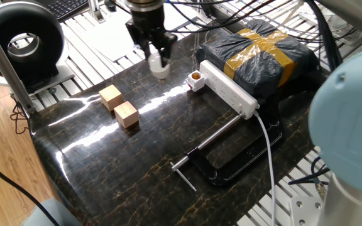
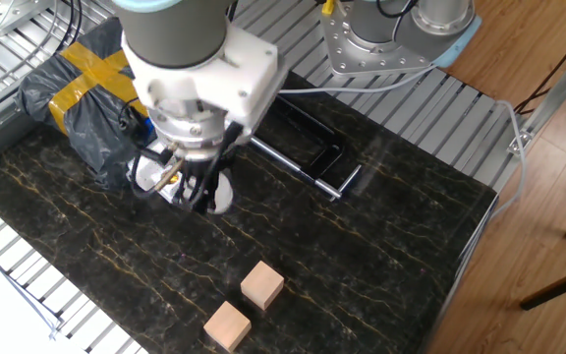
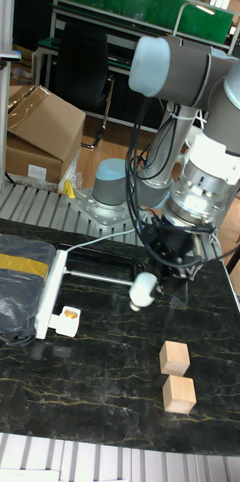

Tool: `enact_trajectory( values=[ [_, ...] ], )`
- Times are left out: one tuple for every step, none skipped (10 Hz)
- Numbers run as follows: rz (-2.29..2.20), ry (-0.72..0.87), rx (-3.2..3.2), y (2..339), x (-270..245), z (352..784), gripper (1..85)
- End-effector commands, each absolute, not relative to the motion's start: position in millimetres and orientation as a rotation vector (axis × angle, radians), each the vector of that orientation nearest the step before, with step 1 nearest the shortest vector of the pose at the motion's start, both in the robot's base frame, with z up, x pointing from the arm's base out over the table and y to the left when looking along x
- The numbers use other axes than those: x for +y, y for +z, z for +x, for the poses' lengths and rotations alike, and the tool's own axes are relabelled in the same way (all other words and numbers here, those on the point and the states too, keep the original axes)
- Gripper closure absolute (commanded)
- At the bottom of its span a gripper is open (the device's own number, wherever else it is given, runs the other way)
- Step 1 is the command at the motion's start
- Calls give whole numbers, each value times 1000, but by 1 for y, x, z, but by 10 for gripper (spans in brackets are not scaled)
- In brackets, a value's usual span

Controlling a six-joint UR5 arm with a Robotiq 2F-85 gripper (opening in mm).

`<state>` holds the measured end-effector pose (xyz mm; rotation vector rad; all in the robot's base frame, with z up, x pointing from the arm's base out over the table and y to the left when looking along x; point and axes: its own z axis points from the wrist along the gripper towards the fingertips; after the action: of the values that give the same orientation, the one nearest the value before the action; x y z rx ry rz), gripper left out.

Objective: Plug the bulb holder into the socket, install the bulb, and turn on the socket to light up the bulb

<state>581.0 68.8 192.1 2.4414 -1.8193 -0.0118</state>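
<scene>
At far left of the tall fixed view, on the dark table [image 3: 97,392]: long white socket [image 3: 48,294], running back from its near end, with bulb holder [image 3: 67,319] already plugged in there, copper thread facing up, empty. Further right, held clear above the tabletop: bulb [image 3: 142,290], pinched between the narrowly parted fingers of the gripper [image 3: 163,276], tilted, screw end out toward the table. Right again, lower down: two wooden cubes [image 3: 176,374], well apart from the holder and out of the path. Likely risks, judged from this: bulb going in crooked and cross-threading, given the tilt; slipping on smooth glass under a thin grip; holder pulled out of the socket by a sideways push.
</scene>
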Motion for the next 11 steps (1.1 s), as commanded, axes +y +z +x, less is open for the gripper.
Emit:
enact_trajectory(
  values=[
    [2517, 40, -1708, 196, 37, 570, 843],
    [2563, 55, -1684, 186, 26, 580, 843],
    [2612, 25, -1628, 180, 24, 583, 843],
    [2646, 67, -1571, 180, 17, 590, 843],
    [2667, 95, -1519, 181, 7, 594, 843],
    [2695, 73, -1463, 182, 1, 591, 843],
    [2708, 78, -1438, 183, -6, 591, 843],
    [2730, 68, -1404, 179, -10, 592, 843],
    [2757, 41, -1381, 171, -10, 590, 843],
    [2754, 11, -1357, 164, -15, 582, 843],
    [2760, 11, -1334, 162, -18, 581, 843]
  ],
)
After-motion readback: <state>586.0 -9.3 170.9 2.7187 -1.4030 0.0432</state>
